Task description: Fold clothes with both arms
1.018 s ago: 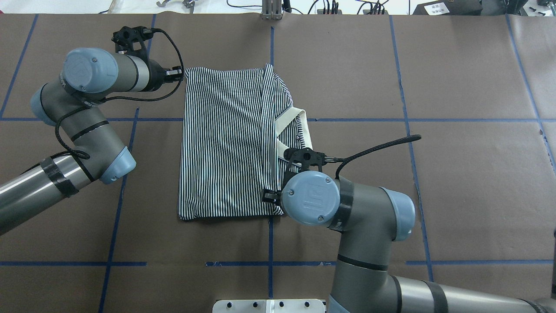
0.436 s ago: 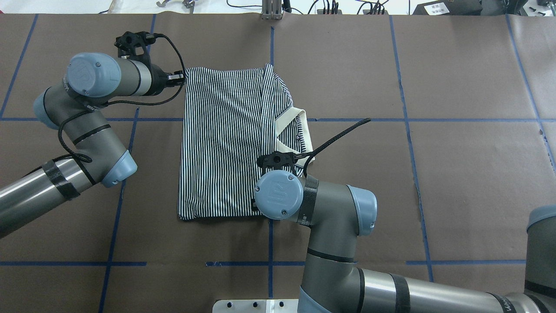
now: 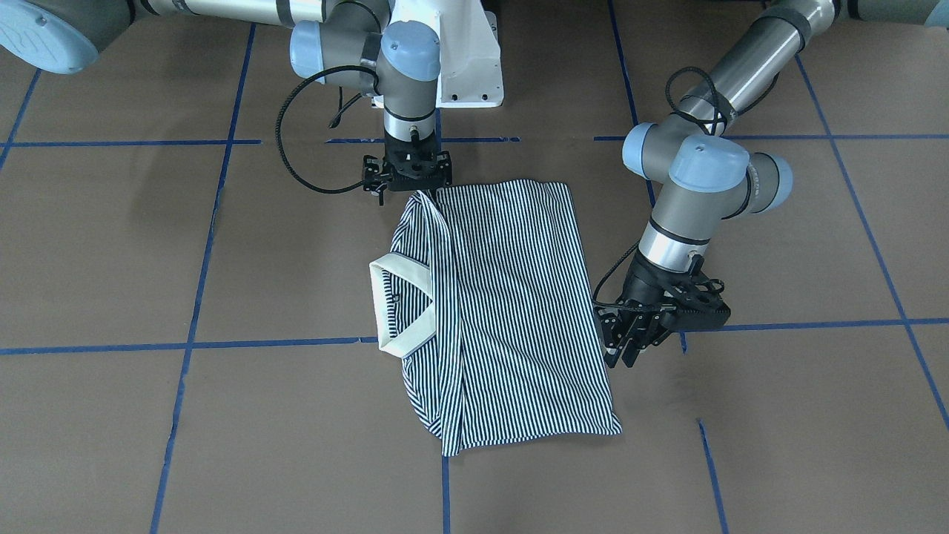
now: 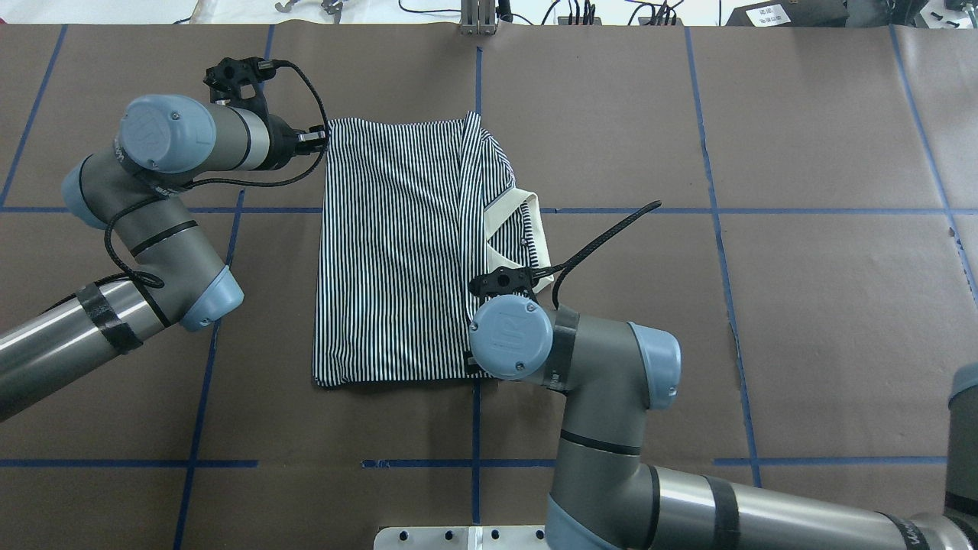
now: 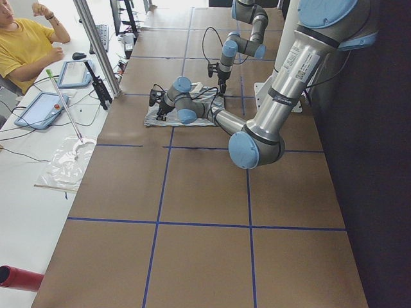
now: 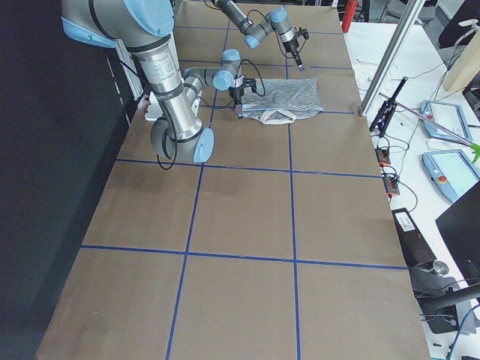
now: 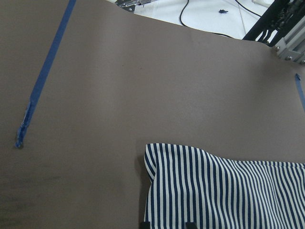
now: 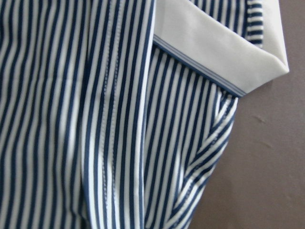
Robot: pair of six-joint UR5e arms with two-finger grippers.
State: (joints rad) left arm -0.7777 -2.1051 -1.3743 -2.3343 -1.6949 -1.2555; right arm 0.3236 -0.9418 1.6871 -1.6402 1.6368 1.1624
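The striped polo shirt (image 4: 397, 252) lies flat on the brown table, folded into a tall rectangle. Its cream collar (image 4: 527, 229) sticks out on the right side. My left gripper (image 4: 319, 139) is open at the shirt's far left corner. In the left wrist view its fingertips (image 7: 144, 223) stand apart over that corner (image 7: 228, 191). In the front view it hovers (image 3: 621, 357) beside the shirt's edge (image 3: 504, 297). My right gripper (image 3: 411, 189) points down at the shirt's near corner with its jaws apart. From overhead it is mostly hidden under its wrist. The right wrist view shows cloth, collar and bare table.
Blue tape lines (image 4: 718, 210) cross the brown table cover. The white pedestal base (image 3: 467, 67) stands at the robot's side. A metal post (image 4: 477, 19) and cables sit at the far edge. An operator in yellow (image 5: 26, 45) sits beyond it with tablets.
My right wrist swung left along the shirt's near edge, then back right, ending lower. My left gripper stayed nearly still at the shirt's corner. The shirt has not moved.
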